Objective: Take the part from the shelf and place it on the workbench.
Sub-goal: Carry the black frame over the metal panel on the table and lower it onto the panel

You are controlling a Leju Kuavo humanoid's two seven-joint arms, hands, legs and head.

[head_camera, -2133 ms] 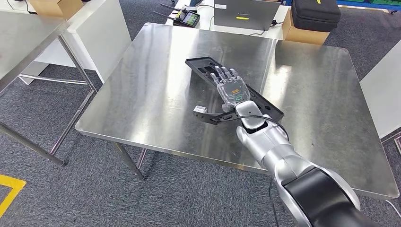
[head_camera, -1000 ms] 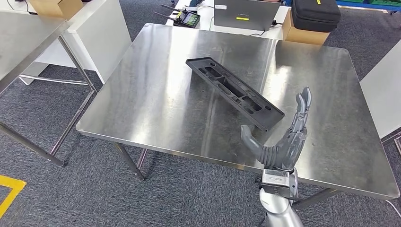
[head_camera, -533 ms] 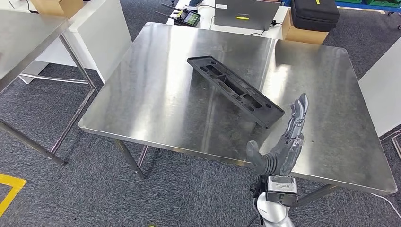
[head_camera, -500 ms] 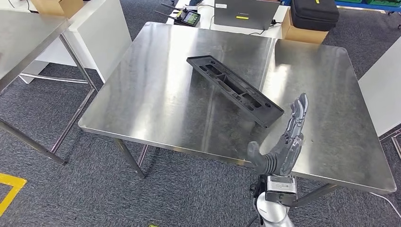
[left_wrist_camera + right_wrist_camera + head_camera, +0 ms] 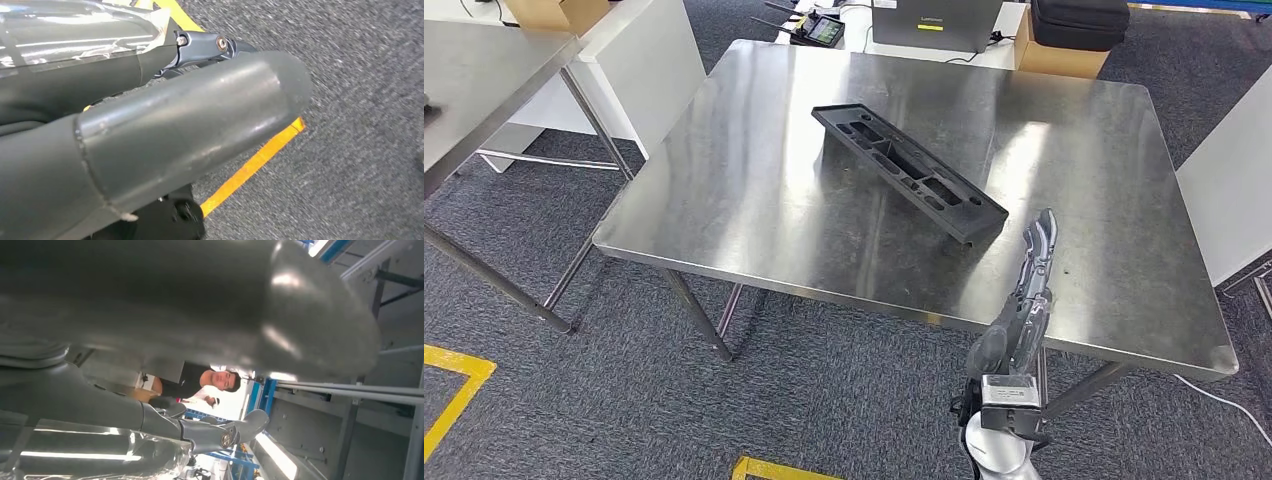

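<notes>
The part [image 5: 909, 172], a long black plastic tray with several recesses, lies diagonally on the steel workbench [image 5: 744, 180], with nothing touching it. My right hand [image 5: 1024, 300] is raised at the bench's near edge, well short of the part, fingers stretched out and empty. The right wrist view shows that hand [image 5: 150, 340] with its thumb and fingers [image 5: 220, 432] extended and holding nothing. My left hand [image 5: 175, 130] hangs over grey carpet in the left wrist view, thumb straight and nothing in it.
A second steel table [image 5: 484, 70] and a white cabinet [image 5: 639, 60] stand at the left. Behind the bench are a laptop [image 5: 939, 10], a controller [image 5: 819, 28], a cardboard box [image 5: 1059, 55] and a black case [image 5: 1079, 15]. A person [image 5: 200, 382] stands beyond.
My right hand, which lay on the part, has let go and drawn back to the bench's near edge, and is now higher. The part stays on the bench. The camera has shifted slightly.
</notes>
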